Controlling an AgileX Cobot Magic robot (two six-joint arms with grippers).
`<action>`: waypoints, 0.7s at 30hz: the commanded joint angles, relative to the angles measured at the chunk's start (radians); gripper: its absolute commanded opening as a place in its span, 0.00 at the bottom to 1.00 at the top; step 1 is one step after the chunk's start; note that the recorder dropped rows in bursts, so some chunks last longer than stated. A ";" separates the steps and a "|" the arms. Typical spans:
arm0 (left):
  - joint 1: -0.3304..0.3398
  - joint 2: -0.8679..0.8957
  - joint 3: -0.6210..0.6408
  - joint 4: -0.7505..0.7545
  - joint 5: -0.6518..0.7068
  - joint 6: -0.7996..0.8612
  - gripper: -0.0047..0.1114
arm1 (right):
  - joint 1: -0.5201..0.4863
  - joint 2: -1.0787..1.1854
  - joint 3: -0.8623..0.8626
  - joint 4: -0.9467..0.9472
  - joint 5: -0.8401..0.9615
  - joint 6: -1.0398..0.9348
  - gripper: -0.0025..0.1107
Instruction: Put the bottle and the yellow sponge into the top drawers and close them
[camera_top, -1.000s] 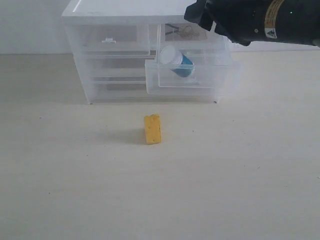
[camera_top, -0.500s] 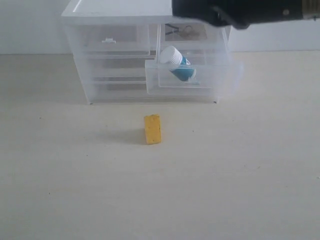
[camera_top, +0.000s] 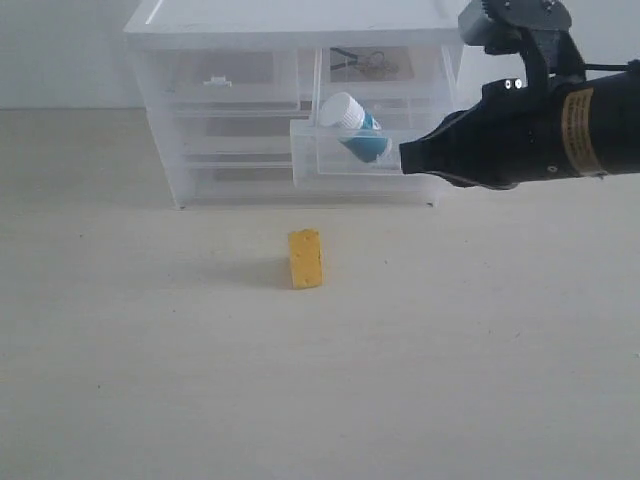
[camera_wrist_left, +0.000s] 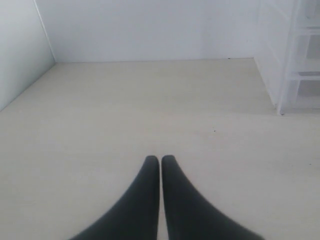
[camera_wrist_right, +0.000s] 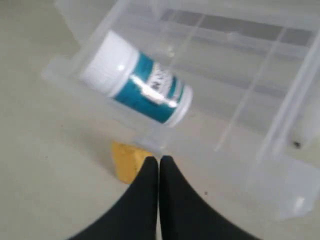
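Observation:
The bottle (camera_top: 352, 127) lies tilted inside the pulled-out right top drawer (camera_top: 312, 162), white cap up and to the left; the right wrist view shows the bottle (camera_wrist_right: 137, 85) through the clear drawer wall (camera_wrist_right: 225, 150). The yellow sponge (camera_top: 305, 258) stands on the table in front of the cabinet, and part of the sponge (camera_wrist_right: 125, 159) peeks out beside my right gripper (camera_wrist_right: 159, 160). That right gripper (camera_top: 405, 157) is shut and empty, hovering at the open drawer's right front. The left top drawer (camera_top: 218, 80) is shut. My left gripper (camera_wrist_left: 160, 159) is shut over bare table.
The white-topped translucent cabinet (camera_top: 250, 15) stands at the back against a white wall, with full-width drawers below the top pair. Its corner (camera_wrist_left: 290, 75) shows in the left wrist view. A small dark object (camera_top: 365, 62) shows through the right top slot.
My right arm has come down from above the cabinet to the right front of the open drawer. The bottle shifted slightly in the drawer and now lies still. The sponge has not moved.

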 joint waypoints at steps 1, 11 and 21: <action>-0.005 -0.001 0.002 0.005 0.002 0.003 0.07 | 0.000 0.017 0.006 0.003 0.153 -0.025 0.02; -0.005 -0.001 0.002 0.005 0.002 0.003 0.07 | 0.000 0.100 -0.065 0.003 0.175 -0.016 0.02; -0.005 -0.001 0.002 0.005 0.002 0.003 0.07 | 0.037 0.144 -0.204 0.003 0.249 -0.002 0.02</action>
